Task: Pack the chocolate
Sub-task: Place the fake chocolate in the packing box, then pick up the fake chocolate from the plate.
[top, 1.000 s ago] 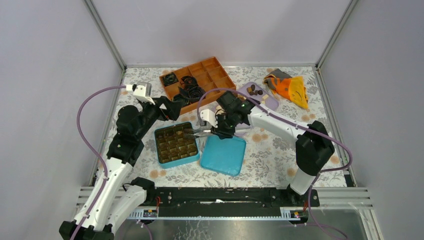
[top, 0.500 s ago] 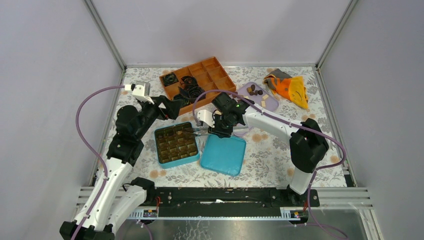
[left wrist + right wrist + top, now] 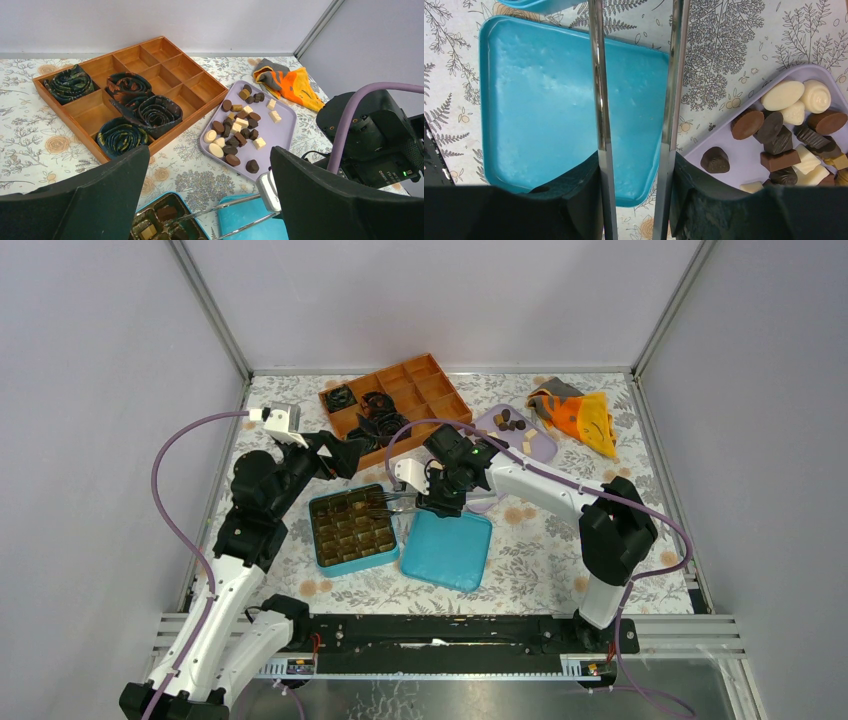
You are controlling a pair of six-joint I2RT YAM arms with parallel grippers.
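Black left gripper (image 3: 344, 454), left of centre, hangs spread wide and holds nothing. Teal tin (image 3: 316, 558), at centre, has a few chocolates in its mostly empty rows. Right gripper (image 3: 442, 507) reaches over the tin, tines partly parted; whether they pinch a piece cannot be told. More pieces lie on the lilac tray (image 3: 284, 131), upper right.
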